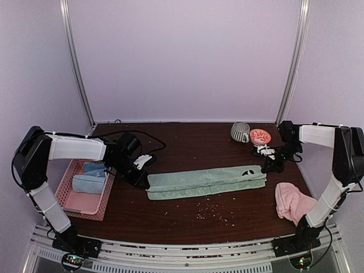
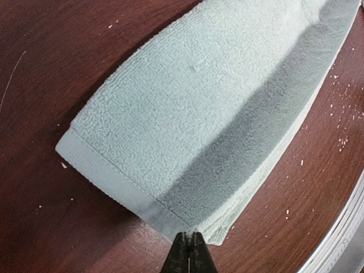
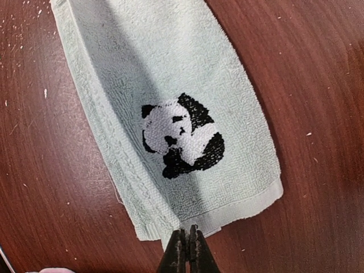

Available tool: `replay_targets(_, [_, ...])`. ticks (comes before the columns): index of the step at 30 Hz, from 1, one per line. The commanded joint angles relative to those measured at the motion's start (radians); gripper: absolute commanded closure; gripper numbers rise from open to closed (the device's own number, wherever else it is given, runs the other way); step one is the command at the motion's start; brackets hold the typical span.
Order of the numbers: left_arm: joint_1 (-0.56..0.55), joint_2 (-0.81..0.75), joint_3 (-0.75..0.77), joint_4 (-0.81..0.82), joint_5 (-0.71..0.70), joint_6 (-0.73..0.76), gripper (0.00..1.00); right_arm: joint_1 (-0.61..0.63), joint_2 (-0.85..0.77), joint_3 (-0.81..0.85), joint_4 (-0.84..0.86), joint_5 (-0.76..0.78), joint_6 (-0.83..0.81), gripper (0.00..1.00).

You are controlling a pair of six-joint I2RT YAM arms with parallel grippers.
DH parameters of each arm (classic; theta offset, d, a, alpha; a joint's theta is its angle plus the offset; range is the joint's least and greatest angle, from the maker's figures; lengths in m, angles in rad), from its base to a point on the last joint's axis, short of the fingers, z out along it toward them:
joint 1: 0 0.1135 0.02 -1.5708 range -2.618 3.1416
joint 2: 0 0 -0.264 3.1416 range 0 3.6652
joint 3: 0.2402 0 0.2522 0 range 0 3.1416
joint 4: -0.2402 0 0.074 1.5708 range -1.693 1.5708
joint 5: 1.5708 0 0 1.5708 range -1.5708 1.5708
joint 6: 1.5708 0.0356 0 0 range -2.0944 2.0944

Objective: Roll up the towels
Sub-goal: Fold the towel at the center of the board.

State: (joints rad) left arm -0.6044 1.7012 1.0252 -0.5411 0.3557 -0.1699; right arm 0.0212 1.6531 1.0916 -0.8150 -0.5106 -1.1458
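The left gripper [image 2: 189,244] pinches one end of the long-folded mint green towel [image 1: 206,181] — the right gripper [image 3: 186,242] pinches the end bearing the panda [image 3: 182,136]. The pink towel [image 1: 293,203] lies crumpled near that end.

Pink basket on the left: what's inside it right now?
Folded pale blue cloths fill the far half of the basket; the near half shows bare pink floor. Anything beneath the cloths is covered.

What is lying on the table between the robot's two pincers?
The green towel, folded into a long strip, stretches from the left pincer to the right pincer, each pinching one end. The top view shows it.
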Motion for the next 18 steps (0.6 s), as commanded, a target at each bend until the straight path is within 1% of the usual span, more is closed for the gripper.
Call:
replay_targets(1, [-0.004,0.020,0.011,-0.011,-0.035,0.023,1.00,-0.009,0.011,-0.023,-0.027,0.041,-0.040,1.00])
replay_targets(7, [-0.005,0.029,0.009,-0.011,-0.036,0.032,1.00,-0.005,0.027,-0.022,-0.074,0.041,-0.073,1.00])
replay_targets(13, [-0.005,0.037,0.012,-0.011,-0.035,0.035,1.00,0.002,0.053,-0.026,-0.093,0.053,-0.072,1.00])
replay_targets(18, [-0.006,0.036,0.014,-0.022,-0.038,0.045,1.00,0.005,0.042,-0.036,-0.116,0.052,-0.099,0.95])
